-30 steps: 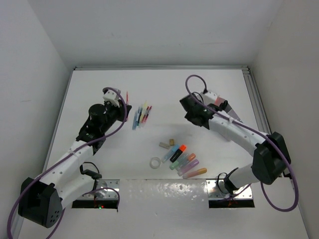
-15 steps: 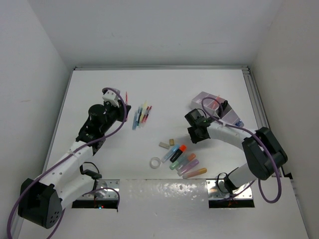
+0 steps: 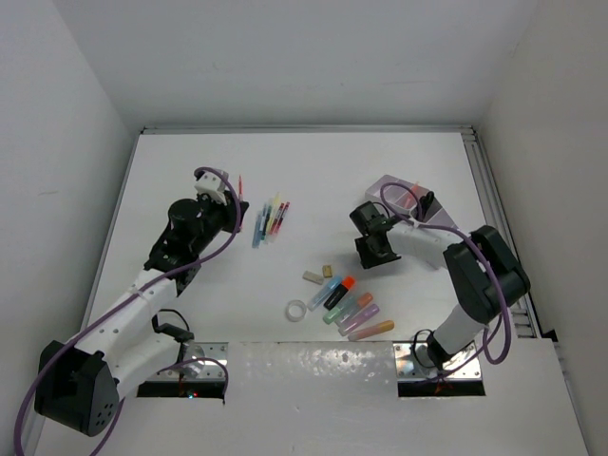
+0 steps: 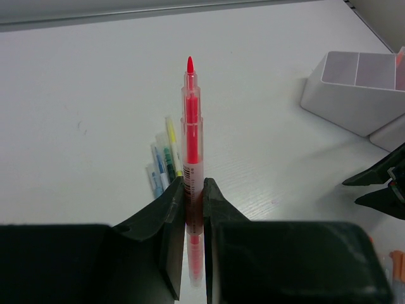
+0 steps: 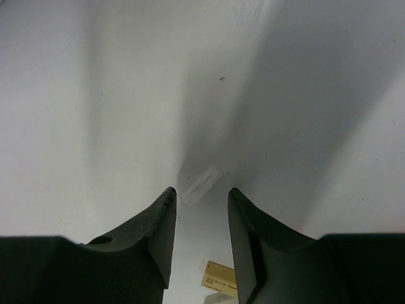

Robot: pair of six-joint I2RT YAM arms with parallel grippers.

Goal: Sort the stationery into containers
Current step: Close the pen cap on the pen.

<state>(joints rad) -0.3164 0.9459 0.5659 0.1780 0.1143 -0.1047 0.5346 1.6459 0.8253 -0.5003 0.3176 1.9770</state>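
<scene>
Sorting looks barely begun: one red pen is in hand and most of the stationery lies loose.

The left gripper (image 4: 193, 190) is clenched on a red pen (image 4: 191, 145), held well to the left of the organizer (image 3: 400, 188). The right gripper (image 5: 199, 196) hangs just in front of the organizer, jaws parted over a small clear piece on the table. A bunch of pens (image 3: 269, 220) lies left of the organizer. The highlighters (image 3: 351, 306), tape ring (image 3: 297, 310) and erasers (image 3: 314, 276) lie nearer the arms than the organizer and to its left. Something dark and something reddish sit in the organizer, too small to name, so nearly everything is probably left to sort.
</scene>
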